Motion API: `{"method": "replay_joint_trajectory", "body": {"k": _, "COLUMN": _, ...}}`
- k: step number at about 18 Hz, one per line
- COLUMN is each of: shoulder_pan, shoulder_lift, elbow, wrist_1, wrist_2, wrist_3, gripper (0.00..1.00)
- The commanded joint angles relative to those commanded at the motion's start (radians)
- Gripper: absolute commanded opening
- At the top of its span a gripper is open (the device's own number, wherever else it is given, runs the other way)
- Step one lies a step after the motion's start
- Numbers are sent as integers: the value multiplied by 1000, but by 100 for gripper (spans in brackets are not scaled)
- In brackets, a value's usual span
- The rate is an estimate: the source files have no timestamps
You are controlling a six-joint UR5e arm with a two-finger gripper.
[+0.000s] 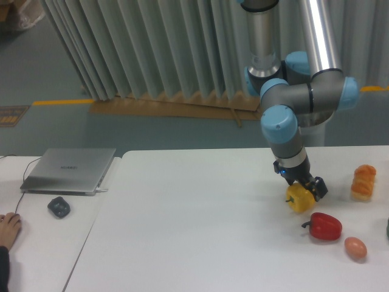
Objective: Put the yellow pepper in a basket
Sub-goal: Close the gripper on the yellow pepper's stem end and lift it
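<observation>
Gripper (308, 188) open at yellow pepper (299, 199), pepper sits below it at approx 7 o'clock, tilted, looks to be resting on the surface (194, 231) but can't confirm. Pepper's blocky, no real long axis; stem visible, pointing left. Red pepper (323, 225) near at 5 o'clock. No basket in view, carry direction unknown.

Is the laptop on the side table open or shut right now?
Shut. The laptop lies flat with its lid down; only the grey top cover shows, no screen or keyboard.
</observation>
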Motion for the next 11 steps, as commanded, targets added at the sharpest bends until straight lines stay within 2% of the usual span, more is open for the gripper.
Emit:
{"method": "replay_joint_trajectory", "body": {"k": 9, "shoulder_pan": 0, "shoulder_lift": -9, "elbow": 0, "wrist_1": -5, "wrist_2": 5, "wrist_3": 8, "gripper": 100}}
{"method": "replay_joint_trajectory", "body": {"k": 11, "shoulder_pan": -2, "shoulder_lift": -20, "elbow": 0, "wrist_1": -3, "wrist_2": 9, "wrist_3": 3, "gripper": 86}}
